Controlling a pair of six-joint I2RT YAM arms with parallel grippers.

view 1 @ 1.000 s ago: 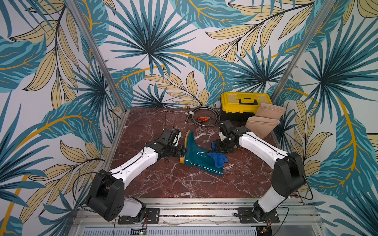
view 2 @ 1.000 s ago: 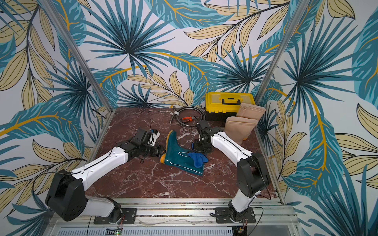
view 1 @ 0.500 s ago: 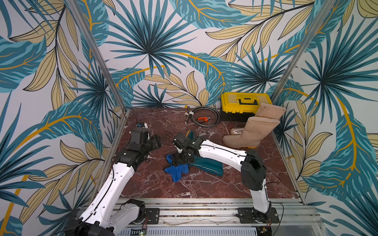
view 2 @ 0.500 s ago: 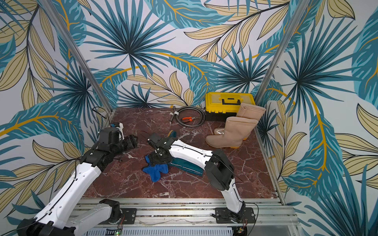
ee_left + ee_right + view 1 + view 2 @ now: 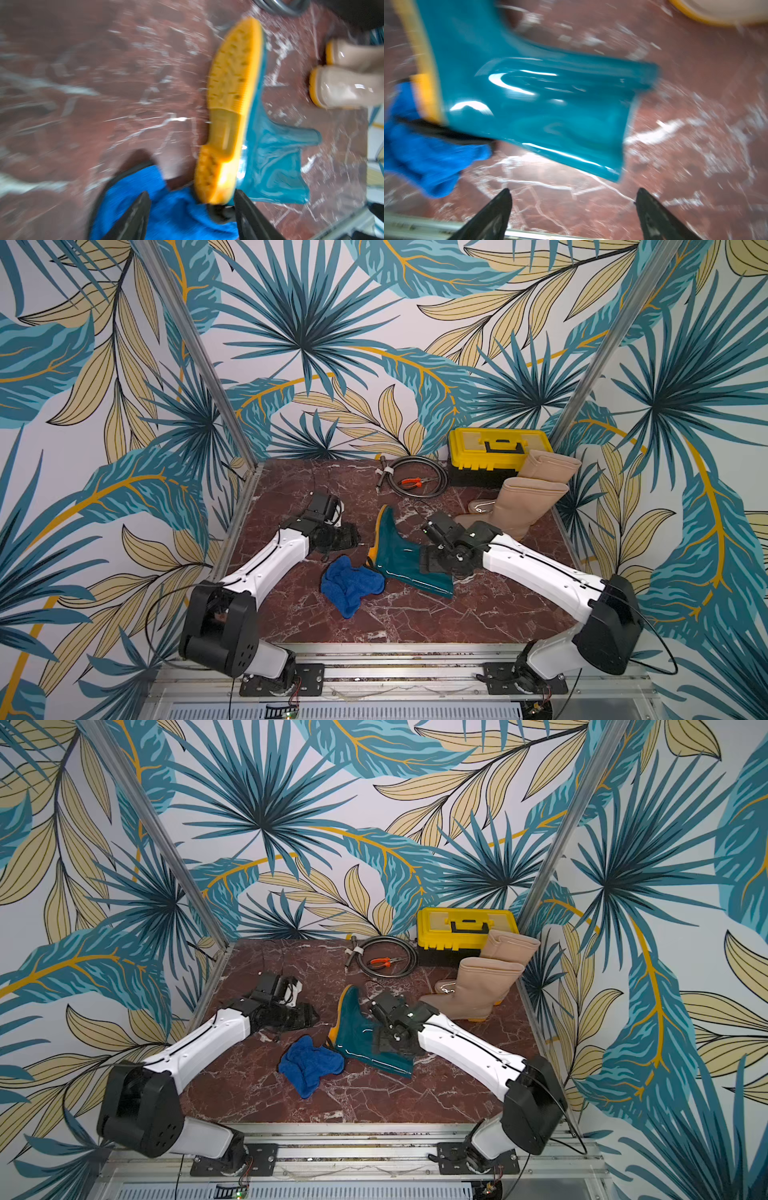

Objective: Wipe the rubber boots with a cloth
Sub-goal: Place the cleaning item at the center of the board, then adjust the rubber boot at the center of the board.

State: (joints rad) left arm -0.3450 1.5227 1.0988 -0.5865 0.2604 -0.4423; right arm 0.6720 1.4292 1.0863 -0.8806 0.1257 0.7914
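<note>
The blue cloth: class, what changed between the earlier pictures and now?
The cloth went from the shaft of the teal boot to the table by its heel, carried by the right gripper, which let go and drew back. The left gripper hovers open near the heel. The teal boot, beige boots and toolbox stayed put.

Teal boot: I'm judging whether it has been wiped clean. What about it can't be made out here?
- Glossy dark teal rubber boot, underside: hidden in every view, since it lies sideways on the red marble floor.
- Shaft middle, both top views: covered by the right arm's black wrist.
- Smears or dirt: wrist views motion-blurred, top views too small.
- Cloth-to-heel contact: dark shadow between the fluffy bright blue cloth and the heel.
</note>
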